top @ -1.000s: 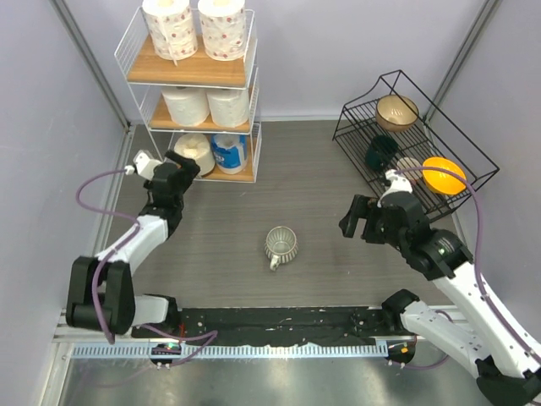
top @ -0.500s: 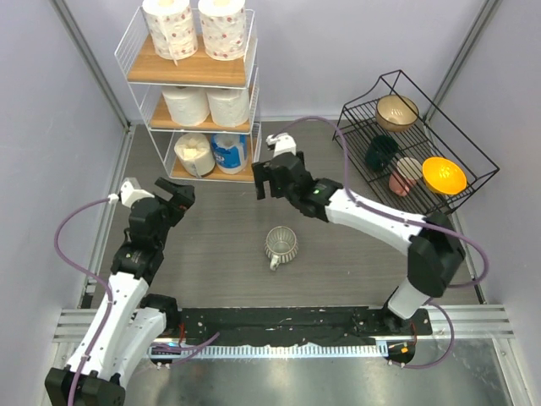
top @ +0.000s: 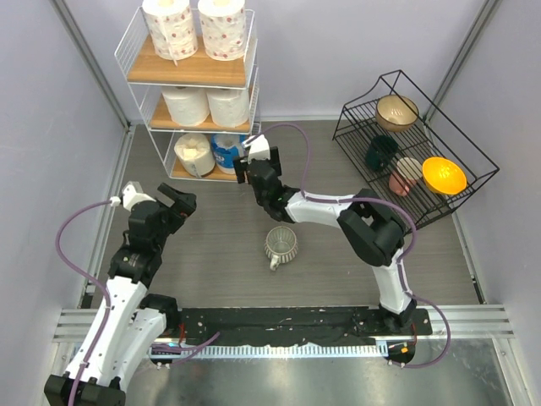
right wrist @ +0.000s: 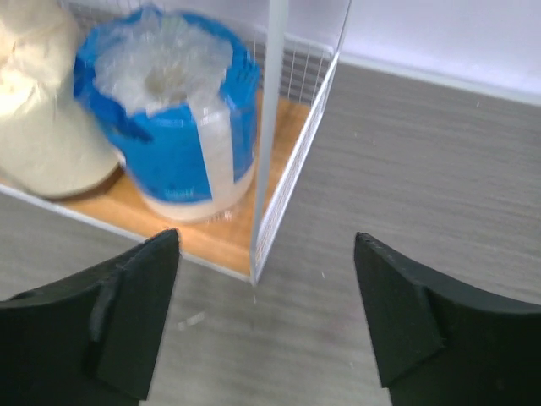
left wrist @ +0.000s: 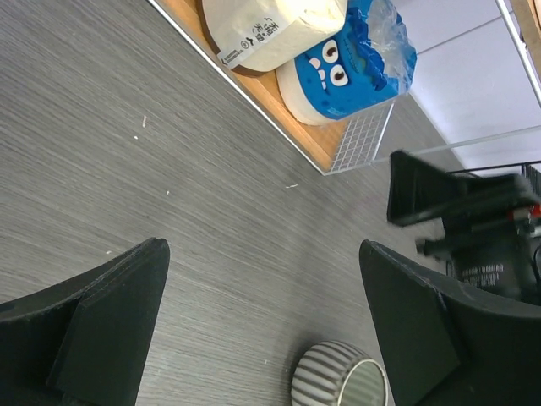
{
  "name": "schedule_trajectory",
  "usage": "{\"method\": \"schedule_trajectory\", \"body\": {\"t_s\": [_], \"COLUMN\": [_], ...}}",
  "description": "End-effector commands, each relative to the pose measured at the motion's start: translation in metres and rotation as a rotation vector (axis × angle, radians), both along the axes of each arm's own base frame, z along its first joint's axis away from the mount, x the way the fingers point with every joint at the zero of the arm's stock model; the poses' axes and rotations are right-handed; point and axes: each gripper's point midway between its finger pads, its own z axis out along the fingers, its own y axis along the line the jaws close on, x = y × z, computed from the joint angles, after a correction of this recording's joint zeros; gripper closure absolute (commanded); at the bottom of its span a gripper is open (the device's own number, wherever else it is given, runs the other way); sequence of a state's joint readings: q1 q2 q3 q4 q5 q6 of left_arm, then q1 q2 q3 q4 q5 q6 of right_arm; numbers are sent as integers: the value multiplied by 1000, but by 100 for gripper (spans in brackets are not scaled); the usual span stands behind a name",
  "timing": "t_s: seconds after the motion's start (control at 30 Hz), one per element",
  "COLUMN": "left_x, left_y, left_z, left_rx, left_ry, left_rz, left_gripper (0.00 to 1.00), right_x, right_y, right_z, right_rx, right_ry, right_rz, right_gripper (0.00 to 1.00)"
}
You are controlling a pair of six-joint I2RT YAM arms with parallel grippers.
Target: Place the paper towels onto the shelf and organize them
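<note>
The white wire shelf (top: 254, 93) stands at the back left. Its top board holds two red-dotted rolls (top: 170, 27) (top: 223, 27), the middle board two plain white rolls (top: 186, 105) (top: 228, 106), and the bottom board a cream ragged roll (top: 193, 154) and a blue-wrapped roll (top: 226, 152). My right gripper (top: 251, 169) is open and empty, just in front of the shelf's bottom right corner post (right wrist: 269, 127), with the blue roll (right wrist: 169, 127) close ahead. My left gripper (top: 173, 203) is open and empty, over the table in front of the shelf; its view shows the blue roll (left wrist: 355, 59).
A ribbed grey-white mug (top: 281, 245) stands mid-table, right of my left gripper (left wrist: 342, 376). A black wire rack (top: 355, 127) with bowls, one orange (top: 444, 175), stands at the back right. Grey walls close in on both sides.
My right arm has swung from the right side across to the shelf's bottom right corner. My left arm drew back from the bottom tier, then stayed nearly still.
</note>
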State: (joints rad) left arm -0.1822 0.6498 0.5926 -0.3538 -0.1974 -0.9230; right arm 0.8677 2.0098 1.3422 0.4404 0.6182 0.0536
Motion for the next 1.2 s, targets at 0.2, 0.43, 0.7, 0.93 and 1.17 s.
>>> {"method": "schedule_trajectory", "body": {"t_s": [0.2,0.43,0.7,0.93,1.17], "left_x": [-3,-10,-16,-22,-29], "left_y": [-1,3,7,12,16], "left_z": [21,24,19,16,18], "left_rx": [21,34,44,53,50], "left_ry": [-50,-54,-43,-40,-51], "left_rz": [-27,-19,-6,17,33], "left_gripper": [0,0,0,0,0], "right_x": [42,44,30,9,-31], "right_y": [4,0,-26,-46,-78], "right_z": [79,72,64,67,80], "right_rx": [183,138,102,98,132], "right_ry": [-252,-230,-186,-124,-89], "right_rz": [-198,-217,-225,-155,-77], "right_gripper": [45,80,100,99,99]}}
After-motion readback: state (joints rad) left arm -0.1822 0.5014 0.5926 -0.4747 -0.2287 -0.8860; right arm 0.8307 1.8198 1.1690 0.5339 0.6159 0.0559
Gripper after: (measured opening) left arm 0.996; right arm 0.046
